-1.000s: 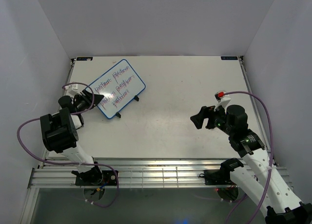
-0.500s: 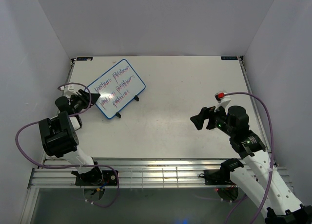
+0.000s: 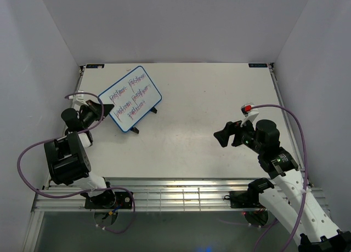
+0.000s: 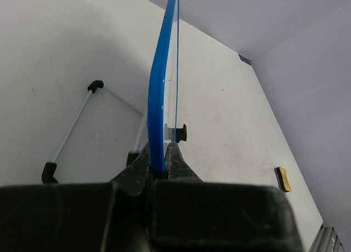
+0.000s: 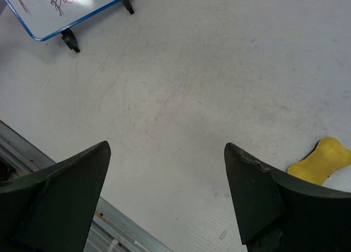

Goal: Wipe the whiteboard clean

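**Q:** Whiteboard, location?

**A:** The whiteboard (image 3: 131,98) sits in the upper left of the overhead frame, skewed to the bench (image 3: 208,93) edges. Red and blue writing covers its face. I can't tell whether its black feet touch the bench.

**Q:** Left side?

**A:** My left fingers (image 3: 107,109) are clamped on the board's blue frame, at the edge nearest the left wall. In the left wrist frame the blue edge rises straight up from between them.

**Q:** Right side?

**A:** My right fingers (image 3: 221,135) are spread wide and hold nothing. They are right of centre, well apart from the board. A yellow eraser (image 5: 321,159) lies on the bench at the lower right of the right wrist frame, untouched.
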`<state>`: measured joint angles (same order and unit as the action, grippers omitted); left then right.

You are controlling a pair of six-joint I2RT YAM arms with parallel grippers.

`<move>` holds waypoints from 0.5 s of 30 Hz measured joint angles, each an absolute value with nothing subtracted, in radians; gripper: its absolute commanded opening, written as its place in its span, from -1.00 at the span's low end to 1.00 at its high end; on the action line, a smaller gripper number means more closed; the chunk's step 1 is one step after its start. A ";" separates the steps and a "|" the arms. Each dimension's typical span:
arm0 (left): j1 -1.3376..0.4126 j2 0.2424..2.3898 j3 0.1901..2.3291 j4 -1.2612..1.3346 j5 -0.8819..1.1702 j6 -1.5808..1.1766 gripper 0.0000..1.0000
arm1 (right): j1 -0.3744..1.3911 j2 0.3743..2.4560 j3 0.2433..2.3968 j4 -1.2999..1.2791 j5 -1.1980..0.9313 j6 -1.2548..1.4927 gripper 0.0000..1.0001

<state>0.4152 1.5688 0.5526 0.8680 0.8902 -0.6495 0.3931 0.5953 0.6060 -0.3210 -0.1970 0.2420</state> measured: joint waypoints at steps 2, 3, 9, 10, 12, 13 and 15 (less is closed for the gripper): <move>0.416 1.554 0.550 0.867 0.891 -0.643 -1.00 | 0.393 0.595 0.606 -0.320 -0.198 0.242 0.80; 0.417 1.549 0.549 0.863 0.890 -0.643 -1.00 | 0.393 0.595 0.606 -0.319 -0.198 0.241 0.80; 0.417 1.527 0.546 0.847 0.889 -0.641 -1.00 | 0.393 0.595 0.606 -0.318 -0.198 0.236 0.80; 0.417 1.522 0.546 0.846 0.889 -0.641 -1.00 | 0.393 0.595 0.606 -0.318 -0.199 0.236 0.80; 0.417 1.509 0.546 0.849 0.887 -0.645 -1.00 | 0.393 0.595 0.606 -0.318 -0.198 0.235 0.80; 0.417 1.502 0.546 0.852 0.887 -0.648 -1.00 | 0.393 0.595 0.606 -0.318 -0.198 0.235 0.80; 0.410 1.486 0.550 0.854 0.891 -0.657 -1.00 | 0.393 0.595 0.606 -0.318 -0.197 0.235 0.80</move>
<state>0.4099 1.4857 0.5499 0.8536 0.8913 -0.6567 0.3931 0.5953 0.6056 -0.3176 -0.1974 0.2352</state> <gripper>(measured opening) 0.129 0.898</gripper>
